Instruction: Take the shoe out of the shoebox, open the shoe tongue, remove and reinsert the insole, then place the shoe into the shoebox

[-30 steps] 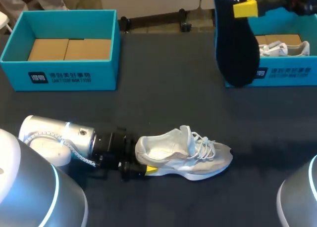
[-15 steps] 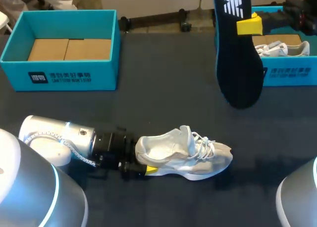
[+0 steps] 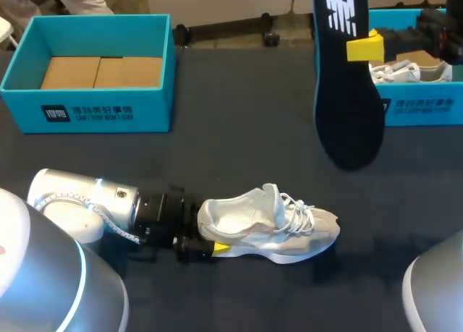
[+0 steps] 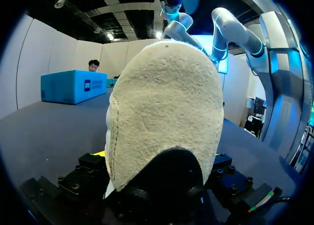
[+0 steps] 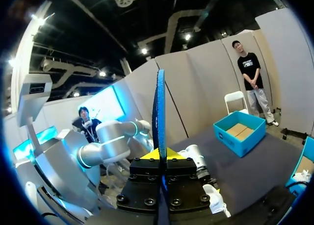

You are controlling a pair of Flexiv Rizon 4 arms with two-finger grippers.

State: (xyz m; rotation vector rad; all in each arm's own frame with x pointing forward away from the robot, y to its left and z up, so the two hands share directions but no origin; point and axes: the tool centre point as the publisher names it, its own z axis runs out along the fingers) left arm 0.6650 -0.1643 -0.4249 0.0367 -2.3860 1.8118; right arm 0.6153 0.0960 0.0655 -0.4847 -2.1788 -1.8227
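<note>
Insole out, shoe waiting: the right pincer is clamped across the upper end of a dark insole. The insole hangs broad end down below it, well above the worktop, apparently lifted free so it can be lined up and fed back in. The left pincer is closed on the heel of the pale shoe, whose toe points straight ahead of it. That grip appears meant to steady the shoe on its sole, mouth open and facing up for the insole's return. Shoe and insole are well apart. An empty shoebox stands at the back left of the worktop. A second shoebox, holding another shoe, sits below the right pincer.
</note>
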